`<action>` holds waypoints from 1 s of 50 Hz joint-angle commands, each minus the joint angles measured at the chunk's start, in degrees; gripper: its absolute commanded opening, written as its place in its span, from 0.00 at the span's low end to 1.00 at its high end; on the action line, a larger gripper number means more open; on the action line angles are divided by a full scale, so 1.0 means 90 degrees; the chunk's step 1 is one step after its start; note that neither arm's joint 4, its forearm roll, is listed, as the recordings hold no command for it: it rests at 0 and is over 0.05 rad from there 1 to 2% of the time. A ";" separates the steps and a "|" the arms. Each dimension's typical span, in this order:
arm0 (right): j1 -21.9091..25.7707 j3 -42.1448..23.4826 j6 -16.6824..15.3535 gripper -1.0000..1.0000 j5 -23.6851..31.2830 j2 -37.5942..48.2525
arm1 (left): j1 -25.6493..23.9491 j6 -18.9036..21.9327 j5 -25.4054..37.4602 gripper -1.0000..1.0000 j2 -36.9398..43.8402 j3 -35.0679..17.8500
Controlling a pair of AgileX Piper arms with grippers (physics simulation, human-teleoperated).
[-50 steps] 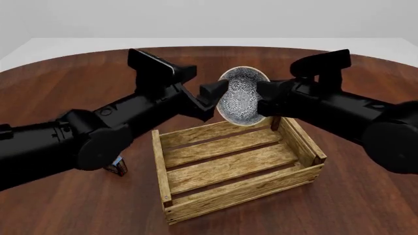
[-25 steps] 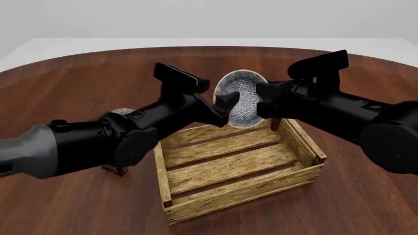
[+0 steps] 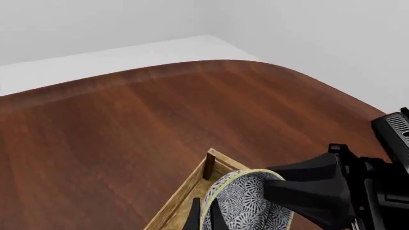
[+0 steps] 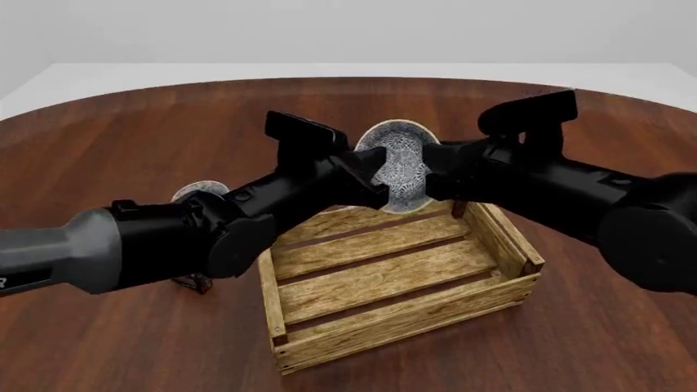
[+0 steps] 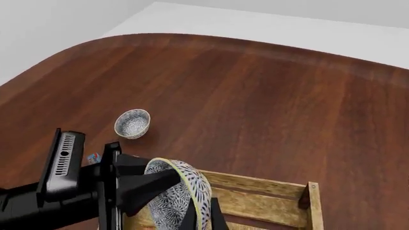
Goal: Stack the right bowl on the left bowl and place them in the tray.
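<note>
The right bowl, white with blue-grey lace, hangs tilted on edge above the far rim of the tray. My right gripper is shut on its right rim, with the fingers straddling the wall. From the other side, my left gripper is shut on the opposite rim; in the left wrist view its fingertips pinch the bowl narrowly. On the table behind the left arm stands the left bowl, upright, also in the right wrist view.
The wooden crate's corner posts rise just below the held bowl. A small blue box sits on the table by the left arm, partly hidden under it in the front view.
My left arm swung right and in toward the held bowl, and its fingers came onto the rim. That move uncovered the bowl on the table. The right arm hardly moved.
</note>
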 commanded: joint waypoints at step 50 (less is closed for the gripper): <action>0.0077 0.0050 0.0196 1.00 0.0011 -0.0627 | 0.1677 0.0544 0.1247 0.00 -0.1404 0.0046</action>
